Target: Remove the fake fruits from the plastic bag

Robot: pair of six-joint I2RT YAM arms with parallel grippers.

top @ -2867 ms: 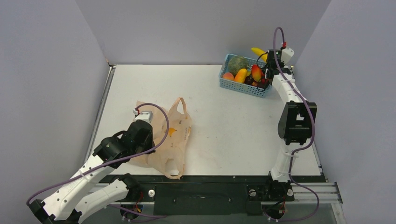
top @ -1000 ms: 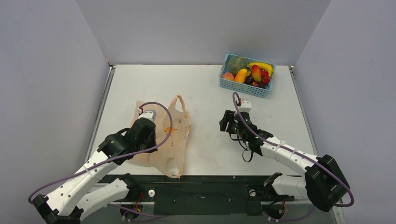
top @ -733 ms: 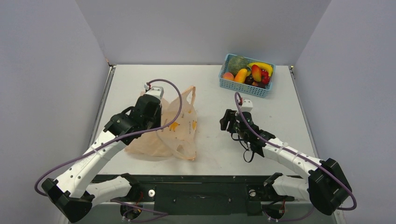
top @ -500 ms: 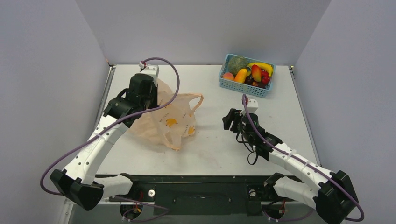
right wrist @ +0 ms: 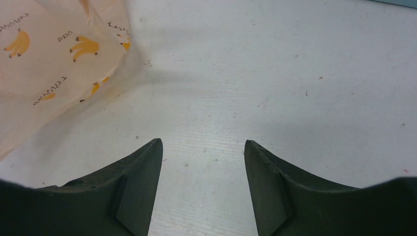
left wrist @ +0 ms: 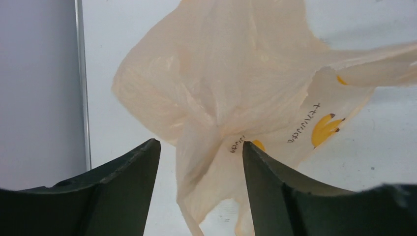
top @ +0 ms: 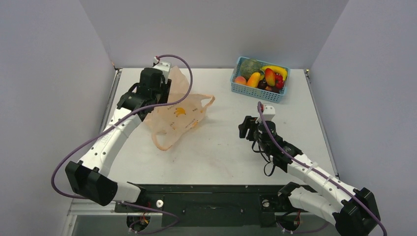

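The fake fruits lie in a blue basket [top: 236,87] at the back right: green melon [top: 251,67], yellow banana [top: 275,70], red-yellow mango [top: 270,76] and dark plum [top: 263,84]. The pale-orange plastic bag [top: 179,115] lies limp at the back left, with no fruit showing through it. My left gripper [top: 166,91] hangs over the bag's left end. In the left wrist view its jaws [left wrist: 201,143] stand apart, with a loose fold of the bag [left wrist: 236,73] between them. My right gripper [top: 246,129] is open over bare table [right wrist: 202,141], the bag [right wrist: 49,54] off to its left.
A peach-coloured fruit [top: 240,80] and a shiny red fruit [top: 279,81] also sit in the basket. Grey walls close in the table on three sides. A metal rail [top: 109,105] runs along the left edge beside the left arm.
The left arm has swung the bag from the front left to the back left, and its jaws have parted from shut. The right gripper moved from the basket toward the front and left.
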